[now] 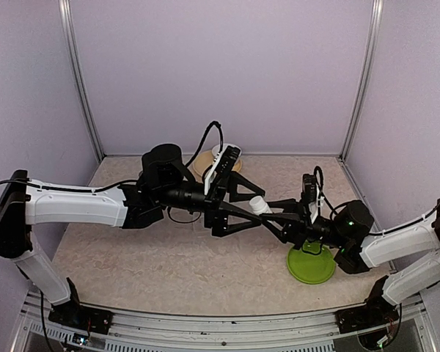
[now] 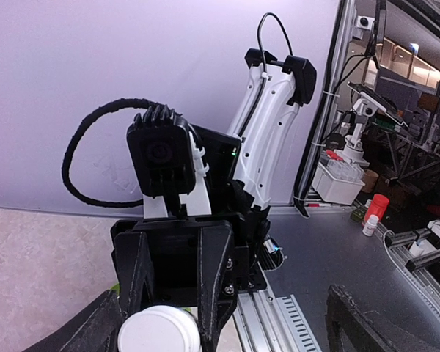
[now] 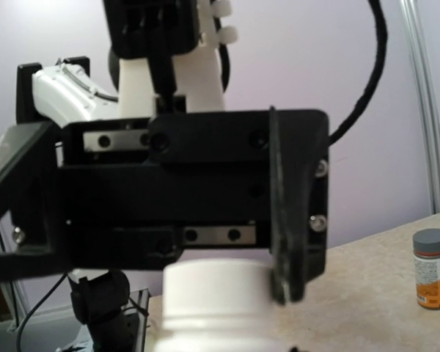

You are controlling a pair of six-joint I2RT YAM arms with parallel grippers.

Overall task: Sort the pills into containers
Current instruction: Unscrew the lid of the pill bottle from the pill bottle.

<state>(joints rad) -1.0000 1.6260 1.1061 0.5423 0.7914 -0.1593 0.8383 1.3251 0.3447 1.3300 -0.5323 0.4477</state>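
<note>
A white bottle (image 1: pixel 257 204) with a white cap hangs above the middle of the table. My right gripper (image 1: pixel 268 213) is shut on it from the right. In the left wrist view the bottle's cap (image 2: pixel 159 331) sits between the right gripper's black fingers (image 2: pixel 214 279). My left gripper (image 1: pixel 258 207) stands open, its jaws wide on either side of the cap. In the right wrist view one of the left gripper's fingers (image 3: pixel 292 249) touches the side of the cap (image 3: pixel 218 282). The pills are out of view.
A green round plate (image 1: pixel 310 265) lies under the right wrist. A white bowl on a tan plate (image 1: pixel 203 166) shows behind the left wrist at the back. A small bottle with a grey cap and an orange label (image 3: pixel 432 268) stands on the table.
</note>
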